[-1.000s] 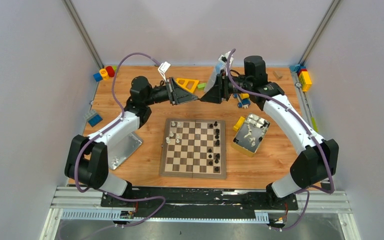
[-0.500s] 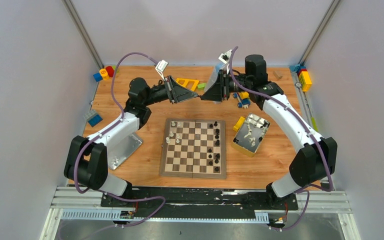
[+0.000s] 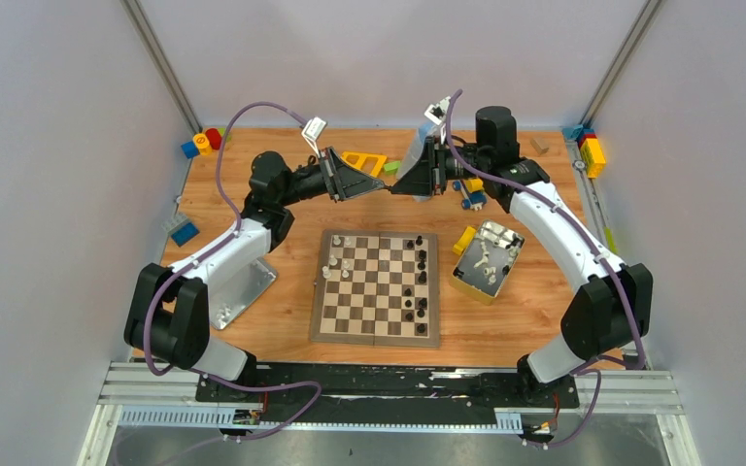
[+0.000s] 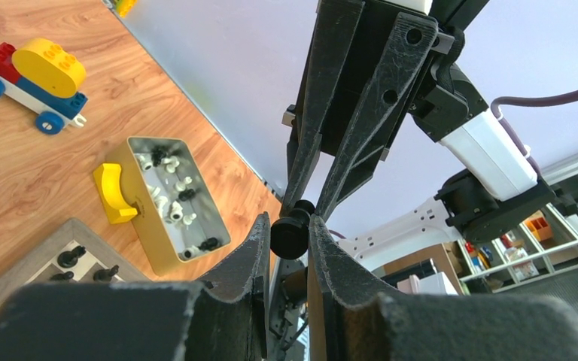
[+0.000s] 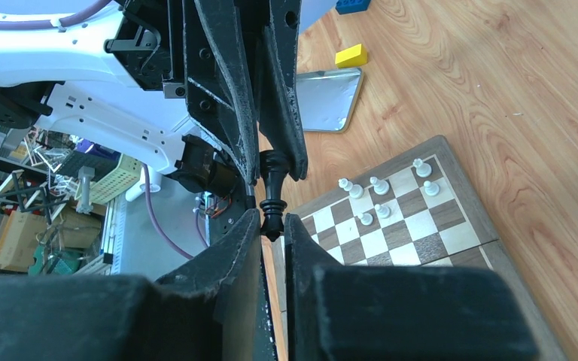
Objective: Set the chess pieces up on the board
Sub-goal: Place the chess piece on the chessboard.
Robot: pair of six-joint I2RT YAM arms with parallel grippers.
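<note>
mid-air handover toward the arm on black's side, i judge: the left gripper (image 4: 290,226) pinches one end of a black chess piece (image 5: 272,188) between its jaws. the right gripper (image 5: 271,222) has its jaws nearly shut on the other end (seemingly gripping too). the board (image 3: 374,341) lies below both.

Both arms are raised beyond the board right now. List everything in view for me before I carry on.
Board: one, brown and cream checks, centre.
White pieces: several, board's far-left corner.
Black pieces: several, along board's right side.
Held black piece: one, in the air beyond the board.
Tin box: one, yellow-sided, right of board, pieces inside.
Lid: one, silver, left of board.
Toy blocks: many, mixed colours, scattered beyond and beside the board.
Left gripper: black, shut on held black piece.
Right gripper: black, shut on the same piece.
</note>
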